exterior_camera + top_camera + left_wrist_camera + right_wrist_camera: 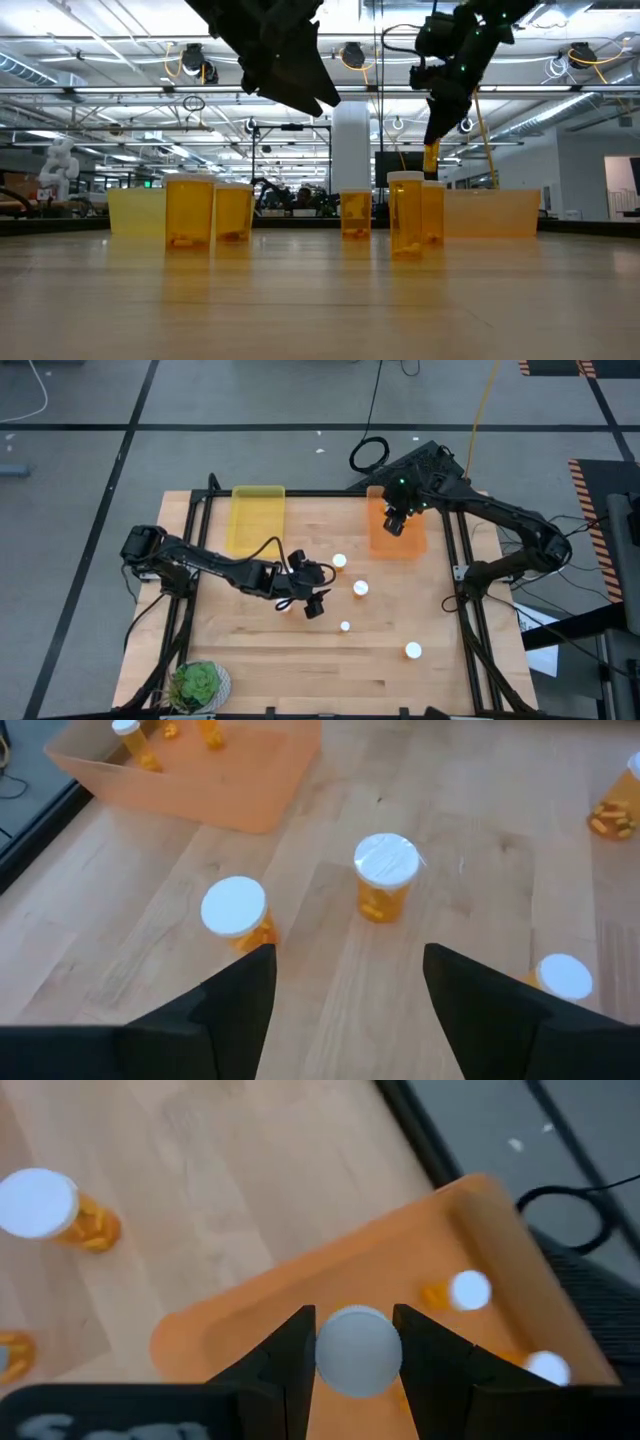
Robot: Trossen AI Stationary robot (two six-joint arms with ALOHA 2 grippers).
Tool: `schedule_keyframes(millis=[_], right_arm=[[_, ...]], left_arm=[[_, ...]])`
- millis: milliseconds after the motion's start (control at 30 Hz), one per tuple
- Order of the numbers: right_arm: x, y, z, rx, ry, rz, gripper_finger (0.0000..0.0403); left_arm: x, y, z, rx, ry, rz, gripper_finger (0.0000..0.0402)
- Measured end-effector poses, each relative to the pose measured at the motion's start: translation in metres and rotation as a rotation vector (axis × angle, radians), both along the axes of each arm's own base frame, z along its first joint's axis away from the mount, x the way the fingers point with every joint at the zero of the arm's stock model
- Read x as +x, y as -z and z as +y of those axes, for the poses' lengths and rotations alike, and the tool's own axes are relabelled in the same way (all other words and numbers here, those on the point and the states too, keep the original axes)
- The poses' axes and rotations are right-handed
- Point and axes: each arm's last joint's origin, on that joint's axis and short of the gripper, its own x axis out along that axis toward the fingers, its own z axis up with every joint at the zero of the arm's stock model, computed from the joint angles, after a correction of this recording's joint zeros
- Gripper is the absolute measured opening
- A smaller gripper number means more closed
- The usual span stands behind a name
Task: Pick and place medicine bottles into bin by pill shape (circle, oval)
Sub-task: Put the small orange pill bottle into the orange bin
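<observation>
Closest to the right wrist camera is a white-capped medicine bottle [358, 1352], pinched between the two dark fingers of the right gripper [357, 1348]. It hangs over the orange bin [300, 1305]. That view also shows two more white caps [470, 1291] lying inside the bin, which the top camera does not show clearly.

From above, the right gripper [397, 520] sits over the orange bin [412, 542] at about 1 o'clock on the wooden table [250, 650]. A yellow bin [257, 518] lies at about 11 o'clock. The left gripper [318, 592] is near the middle of the table, and its fingers are spread apart with nothing between them.

Five loose bottles stand on the wood in the top view: one [339, 562] just past the left gripper, one [360, 589] beside it at 3 o'clock, a small one [345, 626] toward 5 o'clock, one [412, 651] farther out at 5 o'clock, and one partly hidden under the left gripper. A green plant [196, 682] sits at 7 o'clock.

The left wrist view looks past its open fingers [240, 1000] at two upright bottles [384, 878] [236, 912] close by. You can see pills inside them, which the top view hides.

The low view shows the bottles [190, 210] as a row of orange cups standing upright, and the held bottle [431, 157] up in the air.
</observation>
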Motion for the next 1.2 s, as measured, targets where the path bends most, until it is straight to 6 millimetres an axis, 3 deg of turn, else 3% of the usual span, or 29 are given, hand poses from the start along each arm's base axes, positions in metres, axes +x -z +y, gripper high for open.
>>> schedule_keyframes(millis=[167,633,900,1200], right_arm=[[0.0,0.017,-0.007,0.037,-0.011,-0.046,0.0118],[0.005,0.073,-0.014,0.154,0.016,0.09,0.0118],[0.0,0.085,-0.017,0.143,0.038,0.073,0.0118],[0.0,0.086,-0.017,0.142,0.039,0.072,0.0119]], left_arm=[[0.001,0.0,0.006,0.009,-0.01,0.003,0.0255],[0.001,0.0,0.009,0.014,-0.012,0.007,0.0255],[0.001,0.0,0.009,0.013,-0.01,0.007,0.0255],[0.001,0.0,0.009,0.012,-0.009,0.005,0.0255]])
